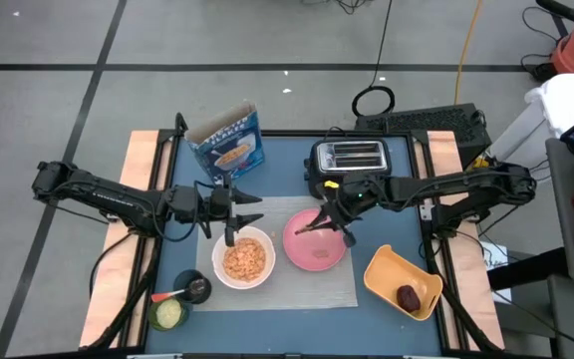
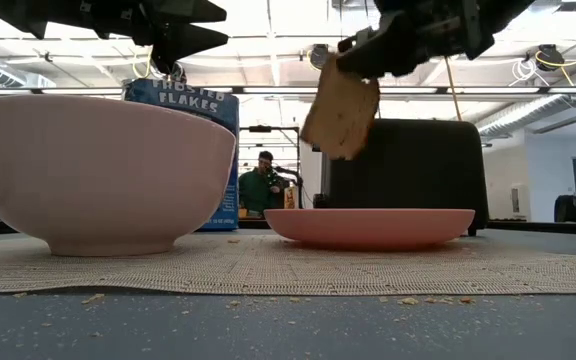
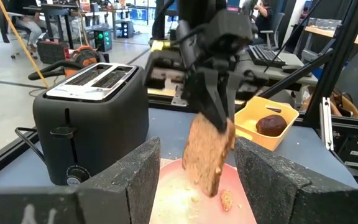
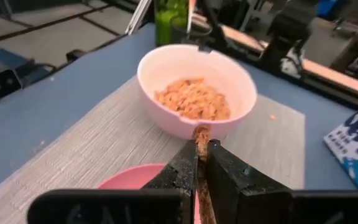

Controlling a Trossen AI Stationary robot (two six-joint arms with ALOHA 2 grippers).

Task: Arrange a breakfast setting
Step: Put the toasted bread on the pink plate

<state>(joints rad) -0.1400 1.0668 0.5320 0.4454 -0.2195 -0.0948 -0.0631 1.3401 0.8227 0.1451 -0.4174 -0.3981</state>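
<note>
- Right gripper (image 1: 328, 221) pinches the brown toast slice (image 2: 341, 112) between closed-up fingers, hanging clear above the pink plate (image 1: 314, 241).
- Left gripper (image 1: 249, 208) hovers over the white bowl (image 1: 243, 258) of cereal, fingers half open, holding nothing.
- Blue cereal box (image 2: 182, 98) at the far left reads "FLAKES".
- Bowl and plate sit on the grey mat (image 1: 337, 287).

A grey rectangular mat (image 1: 297, 284) is lying on the table, carrying a white round bowl (image 1: 243, 258) of cereal beside a pink round plate (image 1: 314, 242). A brown toast slice (image 2: 341, 112) is hanging tilted above the plate. A small dark red fruit (image 1: 408, 296) is sitting well apart.
</note>
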